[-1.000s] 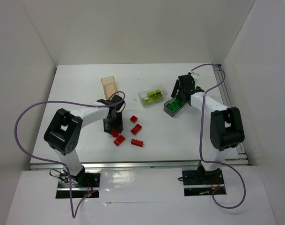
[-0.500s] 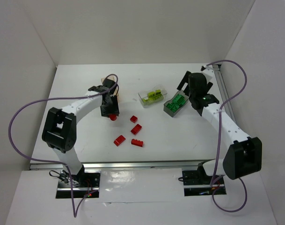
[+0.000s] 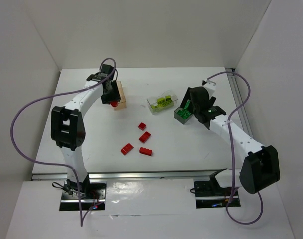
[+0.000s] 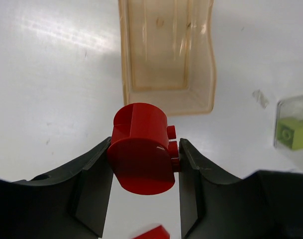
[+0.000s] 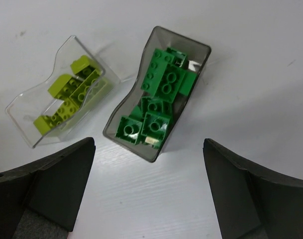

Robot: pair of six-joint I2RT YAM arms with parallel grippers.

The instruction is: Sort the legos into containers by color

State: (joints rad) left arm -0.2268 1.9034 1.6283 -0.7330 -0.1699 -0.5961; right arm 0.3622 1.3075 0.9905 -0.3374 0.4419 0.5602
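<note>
My left gripper (image 4: pixel 146 145) is shut on a red lego (image 4: pixel 143 149) and hangs just short of the near end of the peach-orange container (image 4: pixel 168 102), which holds nothing. In the top view that gripper (image 3: pixel 113 99) is at the container (image 3: pixel 120 93). Several red legos (image 3: pixel 145 137) lie loose mid-table. My right gripper (image 5: pixel 149 144) is open and holds nothing, above the near end of the dark grey container (image 5: pixel 193 52) filled with dark green legos (image 5: pixel 163 82). The clear container (image 5: pixel 27 107) beside it holds yellow-green legos (image 5: pixel 74 92).
White walls enclose the table on three sides. The clear container (image 3: pixel 161 103) and grey container (image 3: pixel 181 114) sit close together at the back right. A metal rail (image 3: pixel 241 107) runs along the right edge, and a purple cable (image 3: pixel 22 124) loops beside the left arm.
My left gripper lifted a red lego from the loose group and carried it back-left to the peach-orange container. My right arm swung outward and its gripper rose above the grey container.
</note>
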